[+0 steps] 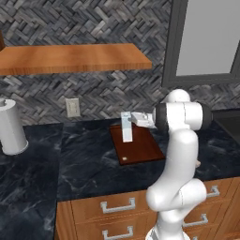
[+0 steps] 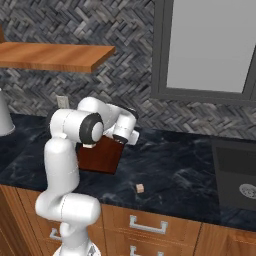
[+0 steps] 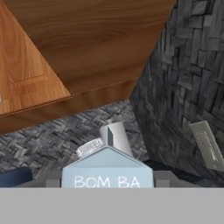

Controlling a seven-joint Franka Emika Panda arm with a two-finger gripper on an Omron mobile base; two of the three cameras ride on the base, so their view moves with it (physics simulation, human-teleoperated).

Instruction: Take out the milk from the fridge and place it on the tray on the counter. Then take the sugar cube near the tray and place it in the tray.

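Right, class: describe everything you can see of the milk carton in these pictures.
The milk is a small pale blue-white carton with a gabled top, a ridged round cap and white lettering on its front. It stands upright over the far part of the tray, the pincer closed on its upper part.

Glossy marbled counter point(image 1: 93, 159), matt wooden tray point(image 1: 140, 150).
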